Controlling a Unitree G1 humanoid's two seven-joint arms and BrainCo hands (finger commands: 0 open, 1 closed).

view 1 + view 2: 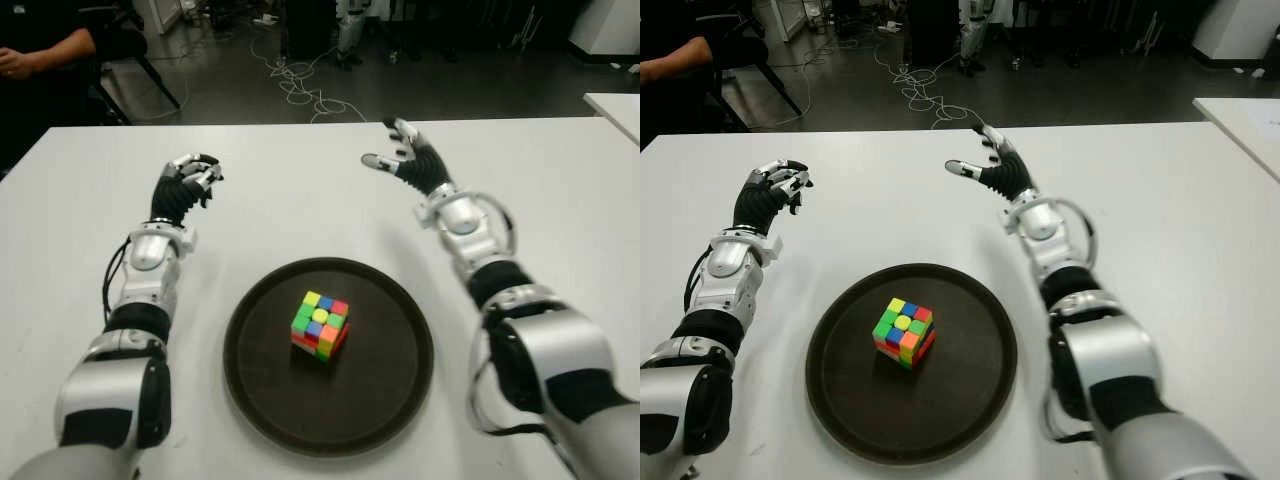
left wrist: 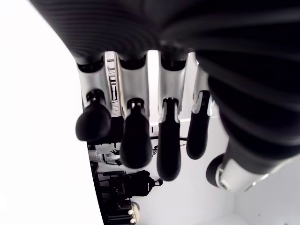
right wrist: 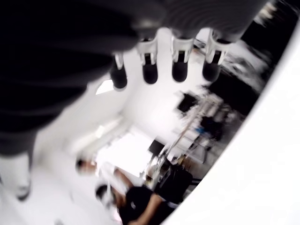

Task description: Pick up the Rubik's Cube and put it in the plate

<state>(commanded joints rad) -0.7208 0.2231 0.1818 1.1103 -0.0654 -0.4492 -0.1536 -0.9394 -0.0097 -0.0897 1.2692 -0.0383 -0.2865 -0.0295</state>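
Cube point(image 1: 320, 325) lying inside the plate point(image 1: 385, 400), a little left of its middle, one corner turned toward the camera, green, yellow, blue, red and orange stickers on top; held by neither hand. Beneath everything, white table point(image 1: 300, 190), wide, running to the far edge where dark floor point(image 1: 400, 85) with loose cables point(image 1: 300, 85) begins. Round dark plate near the front edge, between the two forearms, touching neither. On the right, right hand point(image 1: 405, 155) raised beyond the plate and to its right, well apart from the cube, fingers point(image 3: 150, 72) stretched and spread, thumb out to the side, gripping nothing. On the left, left hand point(image 1: 187, 185) beyond the plate and to its left, also well apart from the cube, fingers point(image 2: 136, 145) bent loosely downward, not closed to a fist, nothing between them. Far back at the left corner, a person's bare forearm, beside a chair.
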